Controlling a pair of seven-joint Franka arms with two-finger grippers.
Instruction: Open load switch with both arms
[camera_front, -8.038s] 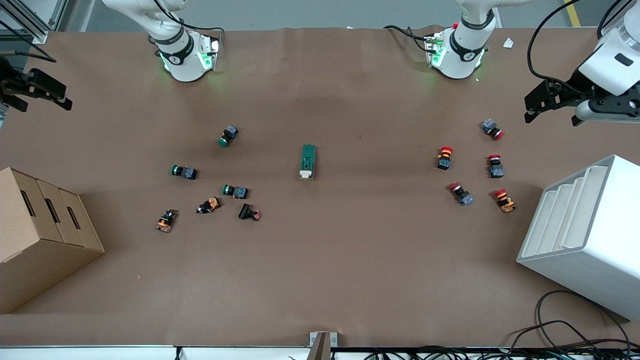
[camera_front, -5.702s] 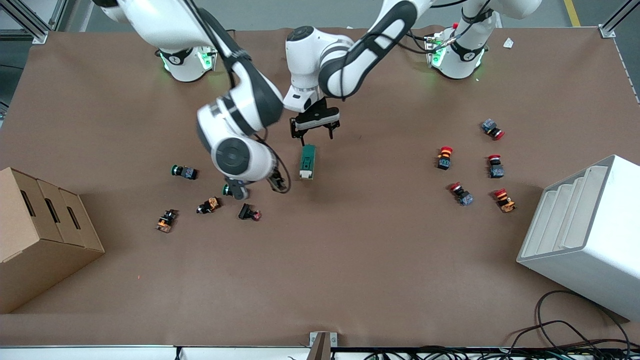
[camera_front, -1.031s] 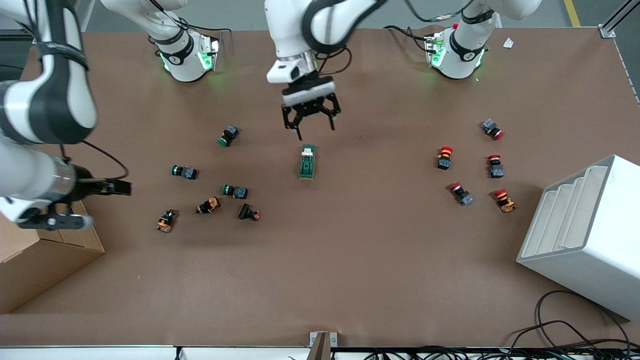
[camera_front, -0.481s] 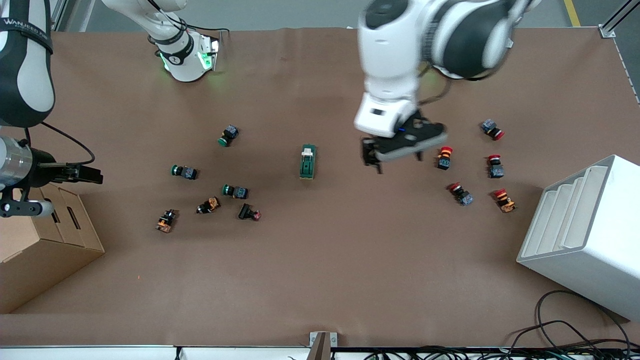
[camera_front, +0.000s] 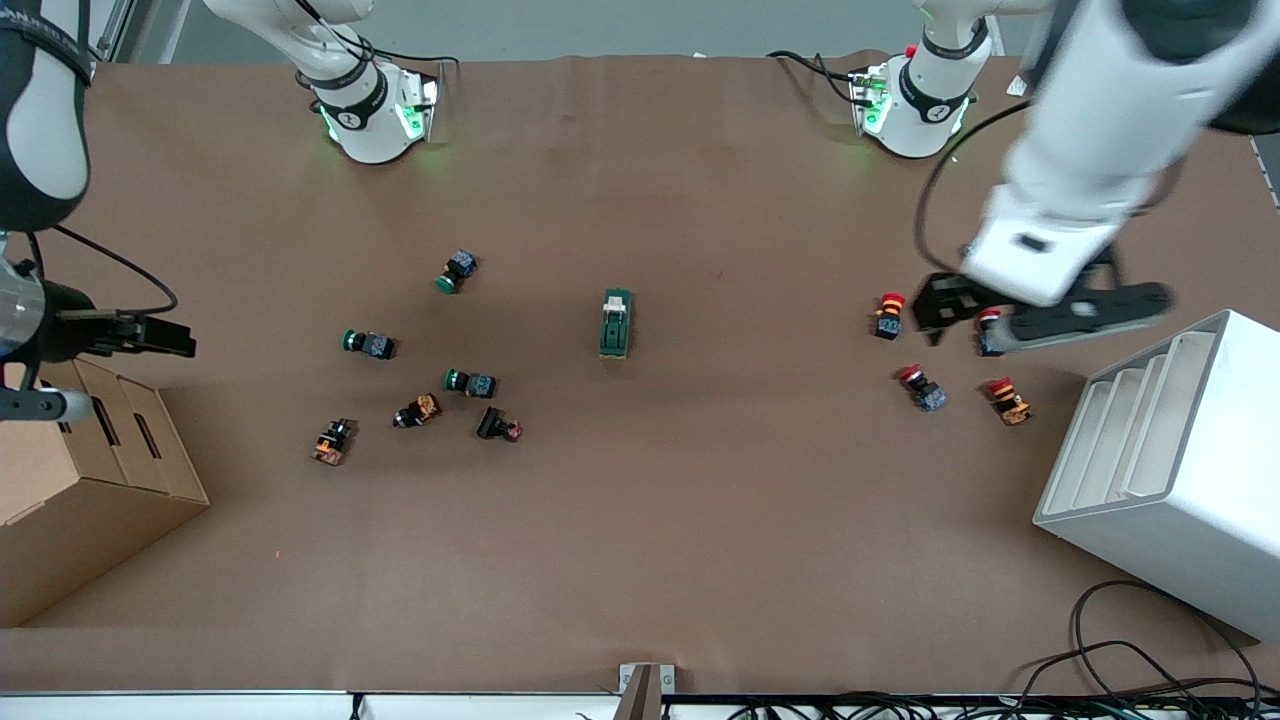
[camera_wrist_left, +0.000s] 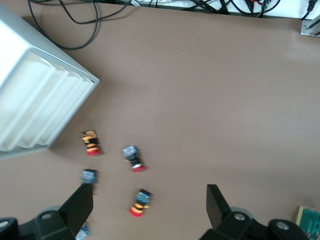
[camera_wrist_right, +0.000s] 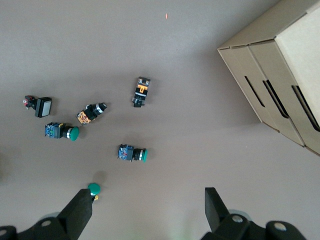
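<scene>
The load switch (camera_front: 616, 322), a dark green oblong block, lies in the middle of the table with its white lever (camera_front: 617, 298) at the end toward the arms' bases. One green corner of the load switch (camera_wrist_left: 311, 220) shows at the edge of the left wrist view. My left gripper (camera_front: 975, 320) hangs open and empty over the red-capped push-buttons (camera_front: 890, 314), toward the left arm's end of the table; one red button (camera_wrist_left: 140, 202) shows between its fingers (camera_wrist_left: 82, 200). My right gripper (camera_front: 150, 335) is open and empty in the air beside the cardboard box (camera_front: 90, 480).
Green-capped push-buttons (camera_front: 458, 270) (camera_wrist_right: 132, 152) and orange-bodied ones (camera_front: 418, 410) lie scattered toward the right arm's end. A white slotted rack (camera_front: 1170, 450) (camera_wrist_left: 35, 100) stands at the left arm's end. Cables (camera_front: 1130, 660) trail over the table edge nearest the front camera.
The white lever now sits at the switch's end toward the bases instead of the end nearer the camera. My left gripper swung from above the switch to over the red buttons. The right arm drew back toward the box.
</scene>
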